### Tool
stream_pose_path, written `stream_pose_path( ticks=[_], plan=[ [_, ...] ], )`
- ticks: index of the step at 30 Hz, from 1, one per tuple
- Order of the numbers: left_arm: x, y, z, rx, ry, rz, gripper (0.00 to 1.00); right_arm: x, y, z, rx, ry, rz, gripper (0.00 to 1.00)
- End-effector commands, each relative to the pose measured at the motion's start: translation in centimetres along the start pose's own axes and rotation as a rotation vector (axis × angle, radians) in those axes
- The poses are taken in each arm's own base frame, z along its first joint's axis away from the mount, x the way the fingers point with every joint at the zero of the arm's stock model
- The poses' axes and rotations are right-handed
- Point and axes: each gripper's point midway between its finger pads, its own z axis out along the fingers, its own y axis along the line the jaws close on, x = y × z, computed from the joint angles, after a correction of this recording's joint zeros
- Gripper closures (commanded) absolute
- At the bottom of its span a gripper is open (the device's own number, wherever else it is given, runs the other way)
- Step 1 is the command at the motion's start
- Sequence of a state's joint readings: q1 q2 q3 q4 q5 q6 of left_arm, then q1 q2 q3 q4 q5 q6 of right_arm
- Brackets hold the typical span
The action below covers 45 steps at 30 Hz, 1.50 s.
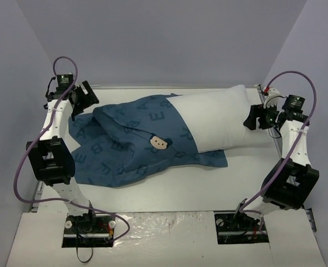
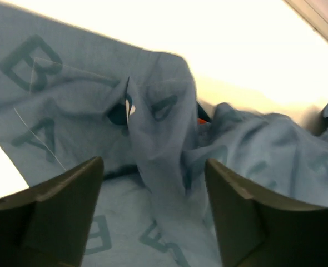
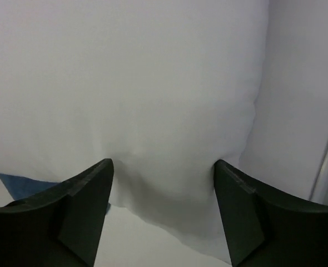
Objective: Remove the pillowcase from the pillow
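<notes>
The left fingers (image 2: 69, 194) stand apart over the bunched pillowcase (image 1: 125, 150). The right fingers (image 3: 80, 194) stand apart at the half-bared pillow's (image 1: 219, 119) end.

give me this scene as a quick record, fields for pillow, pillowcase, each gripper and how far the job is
pillow: white, lying across the table, right half bare, left half inside the cover
pillowcase: teal with letters, bunched over the pillow's left half, rest spread flat to the left
left gripper: fingers apart above a raised fold of pillowcase, not clamped
right gripper: fingers apart at the pillow's bare right end
progress: partly off, not removed
</notes>
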State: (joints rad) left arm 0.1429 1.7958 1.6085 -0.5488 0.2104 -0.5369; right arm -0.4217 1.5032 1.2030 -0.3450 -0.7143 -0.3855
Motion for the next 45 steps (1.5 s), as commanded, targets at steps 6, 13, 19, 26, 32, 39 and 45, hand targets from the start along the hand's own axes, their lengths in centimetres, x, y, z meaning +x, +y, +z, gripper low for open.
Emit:
stream_pose_path(
  ticks=[6, 13, 19, 26, 32, 39, 45],
  plan=[
    [-1.5, -12.9, -11.0, 0.294, -0.311, 0.570, 0.07, -5.9, 11.2, -3.9, -0.392, -0.129, -0.918, 0.00],
    [10.3, -11.8, -17.0, 0.418, -0.264, 0.654, 0.05, 1.2, 18.2, -0.8, -0.570, 0.103, -1.478, 0.00],
    [20.9, -9.0, -18.2, 0.448, -0.205, 0.637, 0.05, -1.0, 17.7, 2.0, -0.192, 0.050, -1.599, 0.00],
    [27.6, -8.5, -13.8, 0.374, -0.129, 0.737, 0.05, -0.3, 16.4, 4.5, -0.160, 0.096, -1.506, 0.01],
    [27.8, -6.2, -9.2, 0.125, -0.116, 0.844, 0.15, 0.4, 16.0, 6.0, -0.239, 0.120, -1.440, 0.12],
    [29.3, -4.6, -8.6, 0.058, -0.034, 0.792, 0.79, 2.4, 14.8, 7.9, -0.301, 0.197, -1.453, 0.20],
    [27.2, -2.1, -11.7, 0.060, -0.106, 0.643, 0.89, 2.2, 12.5, 11.1, -0.279, 0.264, -1.215, 0.92]
  ],
)
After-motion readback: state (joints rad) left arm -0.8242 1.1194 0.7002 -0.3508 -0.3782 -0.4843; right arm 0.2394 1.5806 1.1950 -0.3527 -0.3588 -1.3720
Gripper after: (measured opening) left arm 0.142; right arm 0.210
